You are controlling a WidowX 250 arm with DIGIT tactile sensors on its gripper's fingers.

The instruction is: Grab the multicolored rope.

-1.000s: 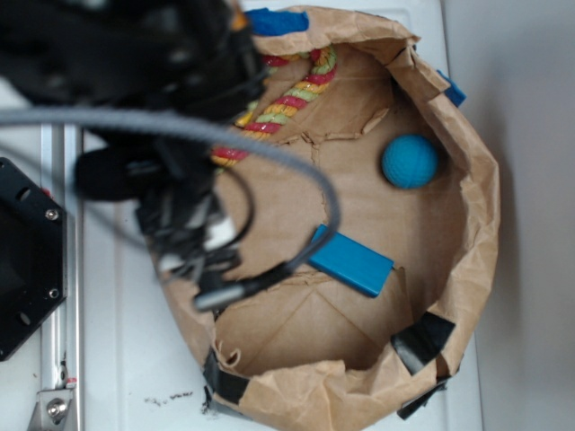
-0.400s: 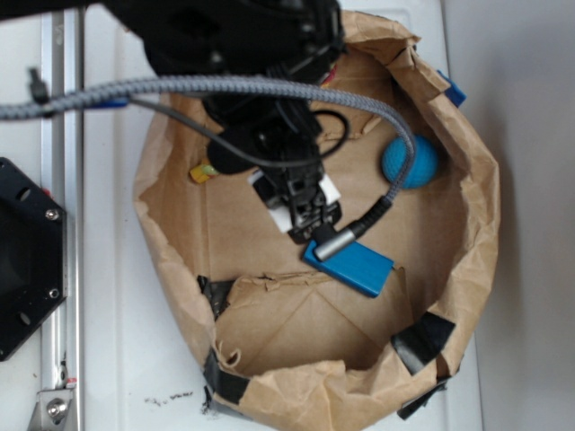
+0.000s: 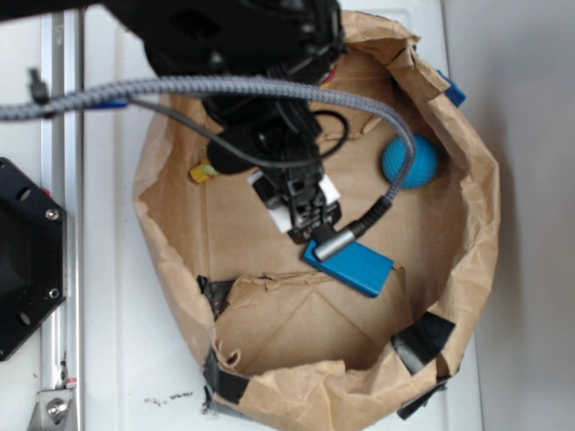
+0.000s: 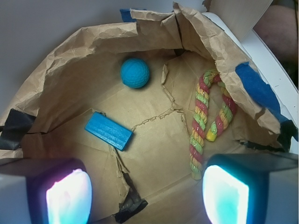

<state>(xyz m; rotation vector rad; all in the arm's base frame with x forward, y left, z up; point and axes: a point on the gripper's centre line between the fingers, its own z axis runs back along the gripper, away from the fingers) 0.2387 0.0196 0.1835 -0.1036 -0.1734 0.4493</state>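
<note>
The multicolored rope point(image 4: 204, 122), twisted in red, yellow and light green, lies bent in a U on the bag floor at the right of the wrist view. Its longer leg ends just beside my right finger point(image 4: 226, 193). My gripper point(image 4: 147, 196) hangs above the floor, open, with only brown paper between the pads. In the exterior view the arm covers nearly all of the rope point(image 3: 199, 172); only a small yellow-red end shows at the bag's left wall. There the gripper point(image 3: 310, 220) hangs over the middle of the bag.
Everything sits inside a low, crumpled brown paper bag point(image 3: 476, 180) with black and blue tape on its rim. A blue block point(image 4: 108, 130) point(image 3: 355, 265) lies close by the gripper. A blue ball point(image 4: 135, 73) point(image 3: 411, 162) rests near the bag's wall.
Since a second ago the arm has swung from the bag's left edge to over its middle, covering the rope in the exterior view. Nothing has moved in the last 0.4 s.
</note>
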